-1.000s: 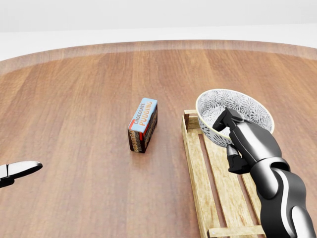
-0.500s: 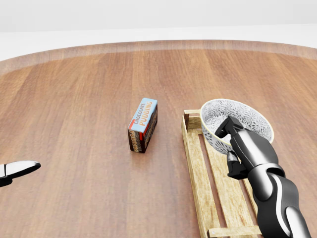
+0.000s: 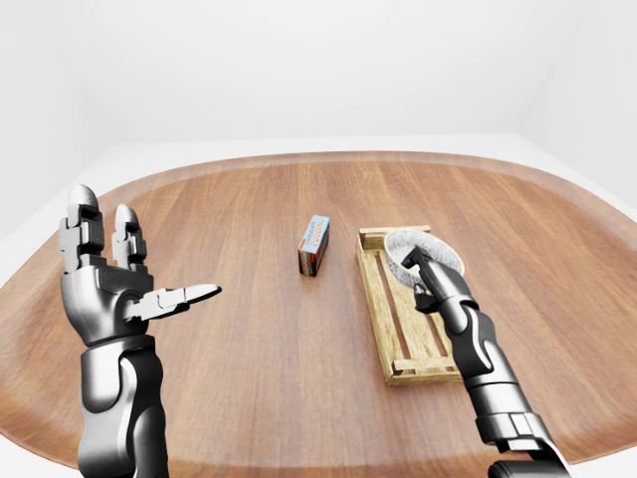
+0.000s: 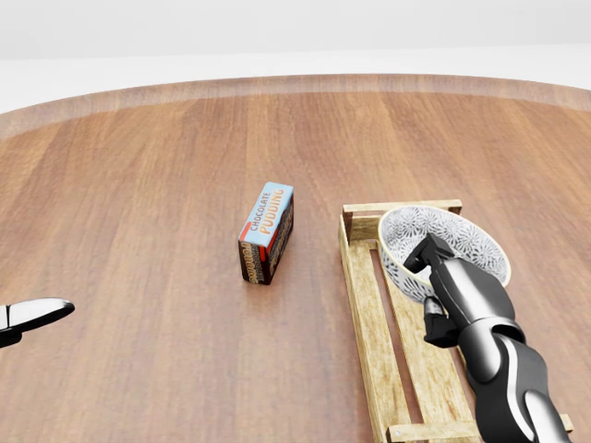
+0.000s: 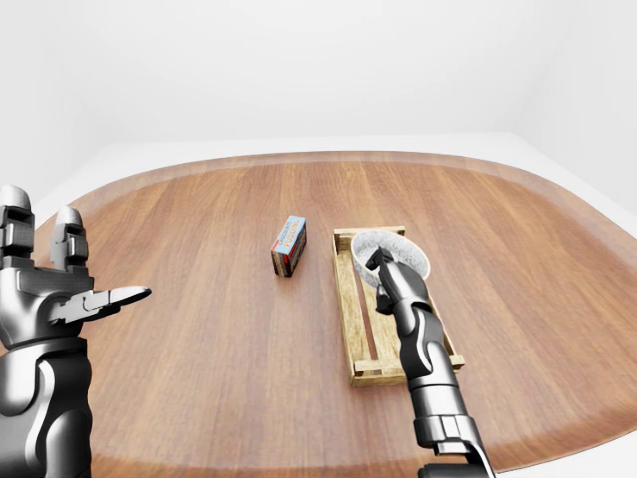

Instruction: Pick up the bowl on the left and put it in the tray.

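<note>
Bowl (image 4: 464, 236) sits low over the tray's (image 4: 362, 305) top end in the head view, its near rim pinched by the right hand (image 4: 455, 293); left hand (image 3: 109, 294) spread, well apart.

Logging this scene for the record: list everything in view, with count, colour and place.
table: one, reddish-brown wood with a rounded edge, fills most of each view.
tray: one, pale slatted wood, right of centre in the head view.
bowl: one, white with a grey pattern, tilted, at the tray's top end in the head view; whether it rests on the slats cannot be told.
pudding box: one, blue, red and brown, on the table left of the tray and apart from it.
right hand: one, black and silver, fingers closed on the bowl's lower rim in the head view.
left hand: one, grey metal, open and raised at the left of the left-eye view, holding nothing.
</note>
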